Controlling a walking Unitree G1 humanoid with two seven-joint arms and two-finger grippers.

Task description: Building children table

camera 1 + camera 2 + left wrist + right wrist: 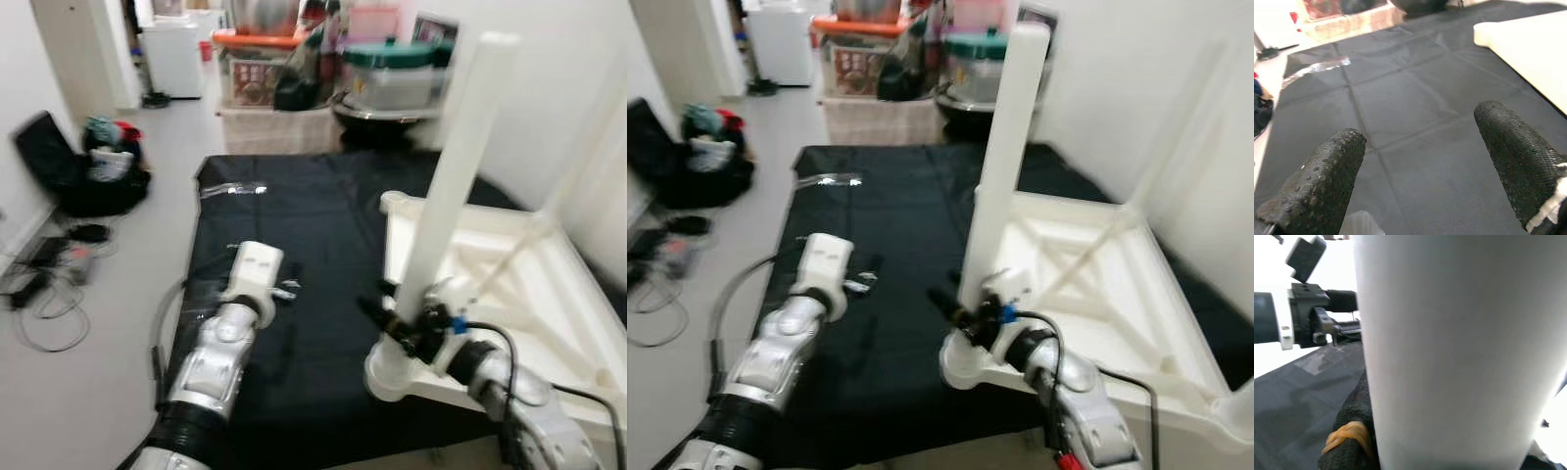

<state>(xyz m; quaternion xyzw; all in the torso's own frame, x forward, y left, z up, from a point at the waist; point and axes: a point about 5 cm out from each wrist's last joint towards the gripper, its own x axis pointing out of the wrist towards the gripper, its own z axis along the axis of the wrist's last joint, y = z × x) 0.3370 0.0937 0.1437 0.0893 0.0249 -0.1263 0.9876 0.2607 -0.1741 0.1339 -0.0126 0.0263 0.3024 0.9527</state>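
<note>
While the white table leg (453, 166) is held upright, the scene is recorded as follows.

Right gripper (397, 311): closed around the lower part of the table leg; in the right wrist view one black finger (1352, 435), wrapped with an orange rubber band (1349, 433), is pressed against the leg's side.

Table leg: stood upright and slightly tilted, its foot set in the round corner socket (390, 377) just below the right gripper.

Tabletop (1087, 284): laid upside down, its ribbed underside turned up; extended away from the right gripper toward the robot's right side and the wall.

Left gripper (1420, 161): held spread wide with nothing between the two black fingers (1513, 156); hovered over the black sheet (304, 235), well apart from the right gripper, to its left.

Black sheet: spread over a table beneath both grippers and the tabletop.

Clear plastic wrap (230, 189): left on the sheet, far ahead of the left gripper.

Storage boxes (392, 73): stacked beyond the sheet's far edge.

Black bag (83, 166): placed on the floor far to the left of the left gripper.
</note>
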